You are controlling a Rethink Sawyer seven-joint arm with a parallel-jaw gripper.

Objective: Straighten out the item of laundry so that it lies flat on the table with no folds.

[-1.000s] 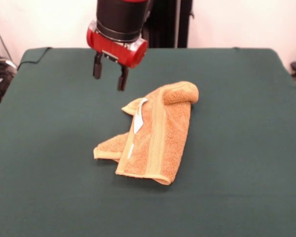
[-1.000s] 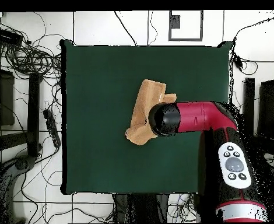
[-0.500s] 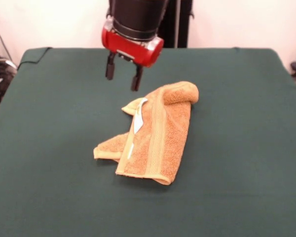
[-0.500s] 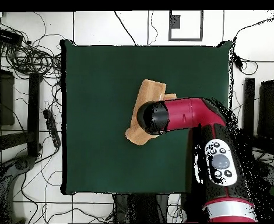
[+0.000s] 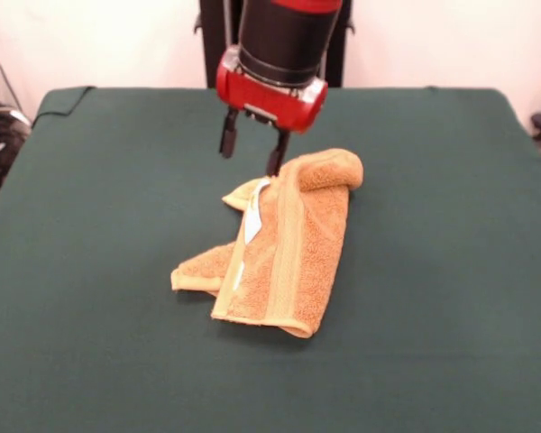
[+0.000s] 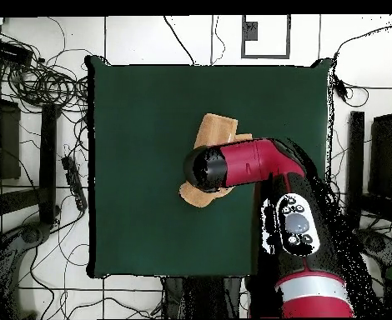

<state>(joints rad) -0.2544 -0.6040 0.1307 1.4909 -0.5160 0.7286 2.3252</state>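
End effector [image 5: 251,150] hovers spread above crumpled towel's [image 5: 279,248] far edge.

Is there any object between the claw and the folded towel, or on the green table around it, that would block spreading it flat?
Nothing visible does. The open claw hangs just above the far end of the towel, with only air between them. Around the towel the green table shows only its cloth, so the folds have room to open out.
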